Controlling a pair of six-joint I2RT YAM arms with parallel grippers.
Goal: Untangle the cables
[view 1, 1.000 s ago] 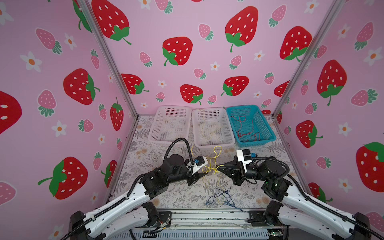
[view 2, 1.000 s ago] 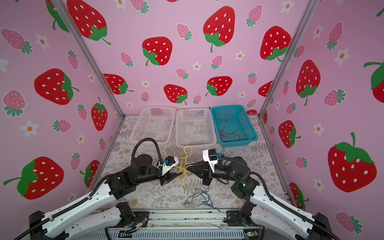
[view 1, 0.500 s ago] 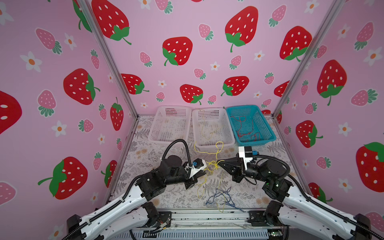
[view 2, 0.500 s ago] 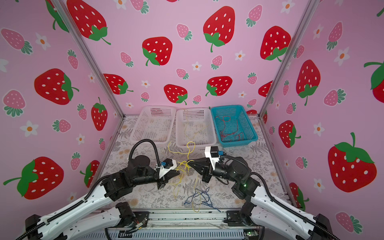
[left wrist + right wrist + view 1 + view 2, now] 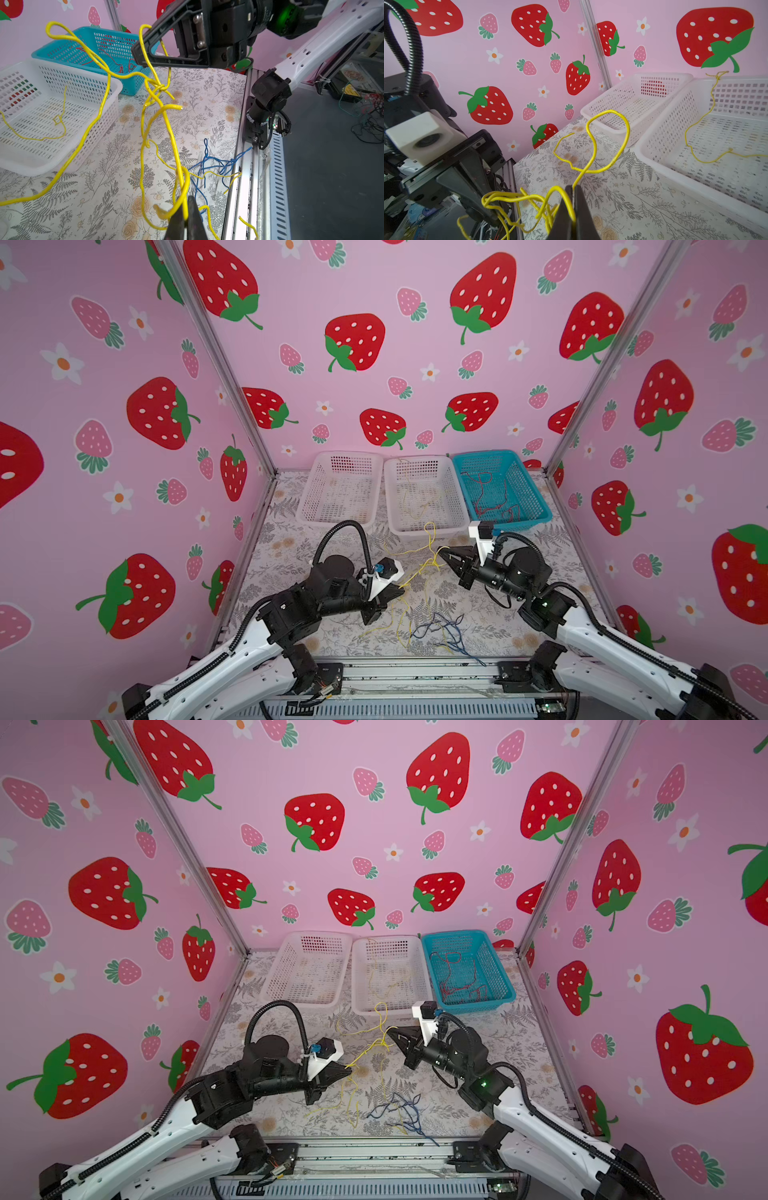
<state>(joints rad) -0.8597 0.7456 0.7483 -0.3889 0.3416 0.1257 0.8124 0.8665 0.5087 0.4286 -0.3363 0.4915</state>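
A white basket (image 5: 350, 454), a second white basket (image 5: 419, 459) and a blue basket (image 5: 484, 454) stand side by side, touching, along the back of a floral mat (image 5: 291, 556). Pink strawberry-print walls (image 5: 291, 290) meet at metal posts (image 5: 224, 377). A metal rail (image 5: 415, 674) runs along the mat's front edge.

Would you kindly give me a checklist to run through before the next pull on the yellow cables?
1. Left gripper pinching the yellow cables: ok.
2. Right gripper pinching them too: ok.
3. Knot between the grippers undone: not ok.
4. Yellow cables free of the blue cables: not ok, one crosses them.
5. Both grippers on one cable: cannot tell.
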